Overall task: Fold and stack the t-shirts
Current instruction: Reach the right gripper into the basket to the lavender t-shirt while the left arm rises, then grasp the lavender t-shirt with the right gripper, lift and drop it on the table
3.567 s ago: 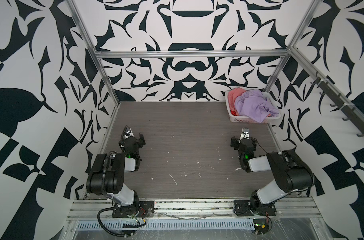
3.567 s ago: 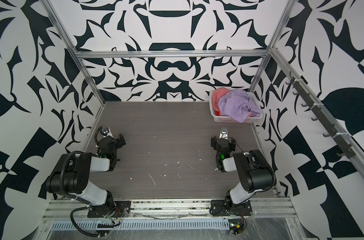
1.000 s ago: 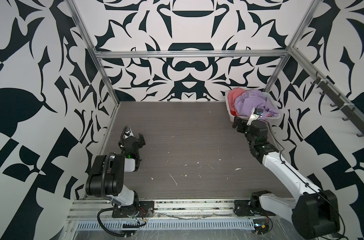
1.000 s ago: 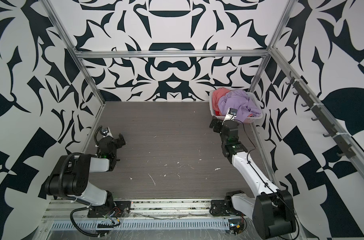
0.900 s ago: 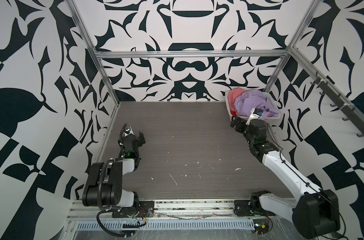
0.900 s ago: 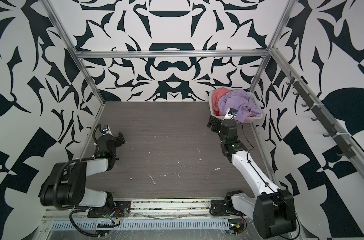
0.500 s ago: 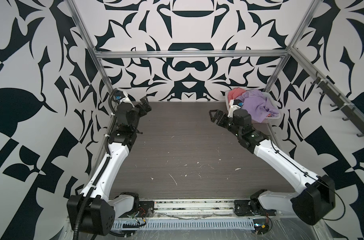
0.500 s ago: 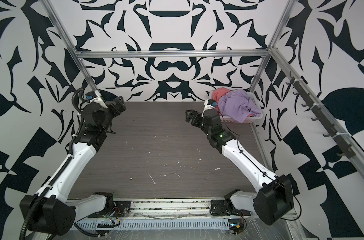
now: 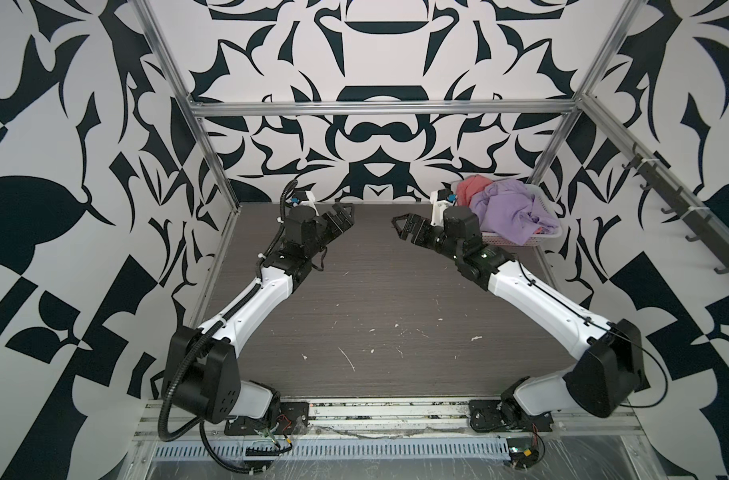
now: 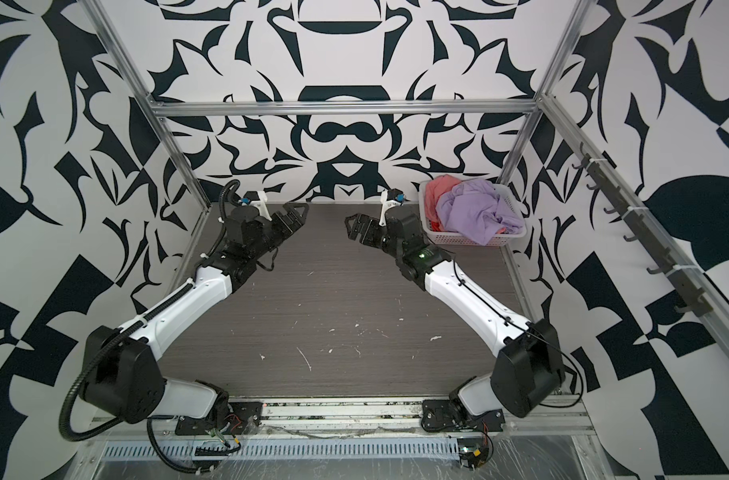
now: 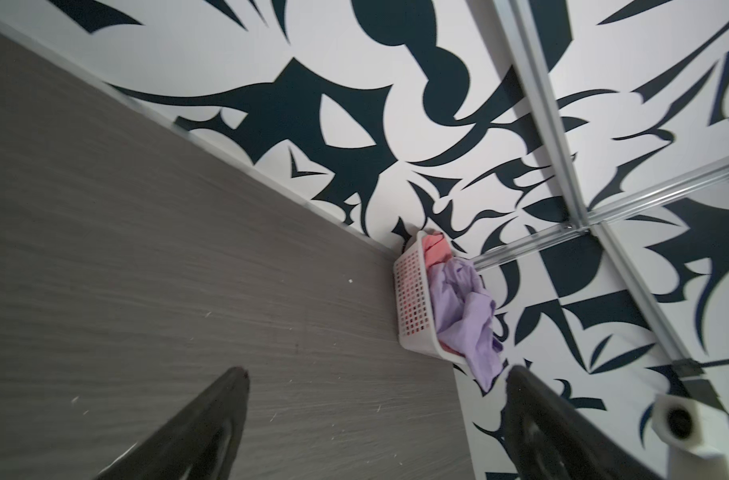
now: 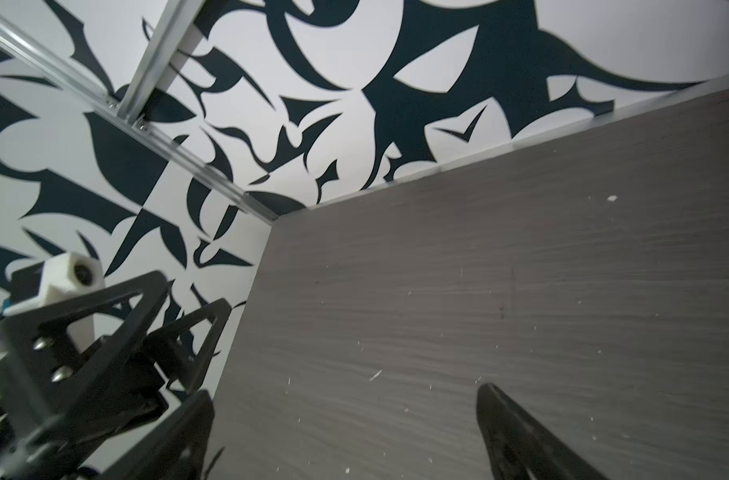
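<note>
Since left gripper (image 9: 342, 216) and right gripper (image 9: 401, 227) hang spread, empty, reach right into far-right basket (image 10: 448, 237); pinch lavender tee (image 9: 508, 208) high.

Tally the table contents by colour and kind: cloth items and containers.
Lavender cloth t-shirt: 1
Salmon-pink cloth garment: 1
Red cloth, only a sliver showing: 1
White perforated plastic basket: 1
Total: 4. All the cloth lies in the basket, and the pile may hide more.
</note>
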Tool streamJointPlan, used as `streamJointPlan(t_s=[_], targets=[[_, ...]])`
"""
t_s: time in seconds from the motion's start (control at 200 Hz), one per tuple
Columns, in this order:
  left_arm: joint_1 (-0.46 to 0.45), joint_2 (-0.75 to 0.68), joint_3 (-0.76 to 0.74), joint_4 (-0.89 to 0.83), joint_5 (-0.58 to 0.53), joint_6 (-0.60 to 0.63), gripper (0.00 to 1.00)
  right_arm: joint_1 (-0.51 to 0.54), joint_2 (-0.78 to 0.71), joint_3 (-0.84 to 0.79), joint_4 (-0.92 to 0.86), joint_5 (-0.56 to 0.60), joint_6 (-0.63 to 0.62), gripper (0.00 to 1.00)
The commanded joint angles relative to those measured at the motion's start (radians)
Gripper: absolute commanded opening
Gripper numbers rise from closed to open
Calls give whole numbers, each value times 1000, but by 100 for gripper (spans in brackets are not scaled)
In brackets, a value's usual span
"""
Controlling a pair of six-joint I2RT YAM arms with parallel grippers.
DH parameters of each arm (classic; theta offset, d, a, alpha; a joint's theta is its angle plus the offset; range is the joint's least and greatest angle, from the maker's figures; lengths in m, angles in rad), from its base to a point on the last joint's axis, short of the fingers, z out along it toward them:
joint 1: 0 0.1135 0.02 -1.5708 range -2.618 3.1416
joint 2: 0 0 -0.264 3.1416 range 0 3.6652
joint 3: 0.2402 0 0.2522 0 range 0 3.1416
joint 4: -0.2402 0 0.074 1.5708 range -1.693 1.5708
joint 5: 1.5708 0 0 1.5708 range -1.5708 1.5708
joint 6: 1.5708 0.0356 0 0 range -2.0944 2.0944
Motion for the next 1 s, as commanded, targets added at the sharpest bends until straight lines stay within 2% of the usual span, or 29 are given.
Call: streamJointPlan(t_s=[0.0,0.07,0.16,0.245,0.34,0.425,0.52,0.655,0.77,0.86,0.995], targets=[[4,88,141,14,137,12,99,-69,25,79,-108,191,-68,99],[-1,149,208,-49,88,47,99,-106,46,92,-111,334,-125,100],[-12,237,259,-4,57,85,99,-195,89,129,-140,387,-135,98],[-11,336,357,-43,117,82,99,-280,130,148,-156,388,-150,96],[-18,450,477,-54,268,86,99,-345,191,173,-156,435,-194,93],[-35,542,582,-76,369,121,99,-375,262,214,-145,471,-258,92],[-60,624,696,-149,416,176,99,-396,359,301,-162,471,-326,91],[-103,680,800,-267,379,266,99,-419,488,440,-213,496,-369,88],[-125,684,806,-301,336,293,99,-432,582,531,-247,566,-374,86],[-127,669,790,-310,310,302,99,-446,642,597,-293,585,-359,81],[-127,653,777,-318,285,321,99,-451,690,640,-320,613,-351,68]])
